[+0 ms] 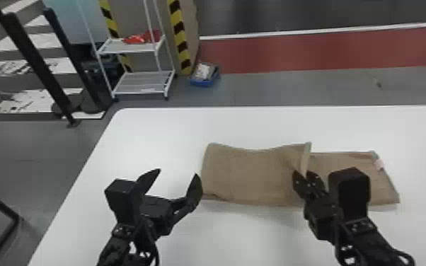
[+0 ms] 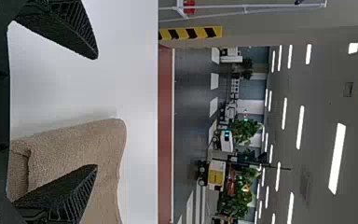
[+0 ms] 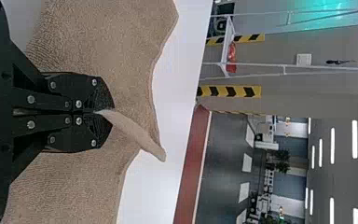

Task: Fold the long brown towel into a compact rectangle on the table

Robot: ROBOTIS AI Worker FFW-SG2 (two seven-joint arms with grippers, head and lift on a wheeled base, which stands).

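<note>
Brown towel (image 1: pixel 251 173) lies right of centre on the counter (image 1: pixel 152 134), apparently part-folded, its upper layer's edge clamped in the right gripper (image 1: pixel 302 173), the left gripper (image 1: pixel 177 172) spread apart at lower left, the right-hand stretch probably still to fold

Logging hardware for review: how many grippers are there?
2: the left gripper, open by the left end of the towel, and the right gripper, shut on the towel's edge.
</note>
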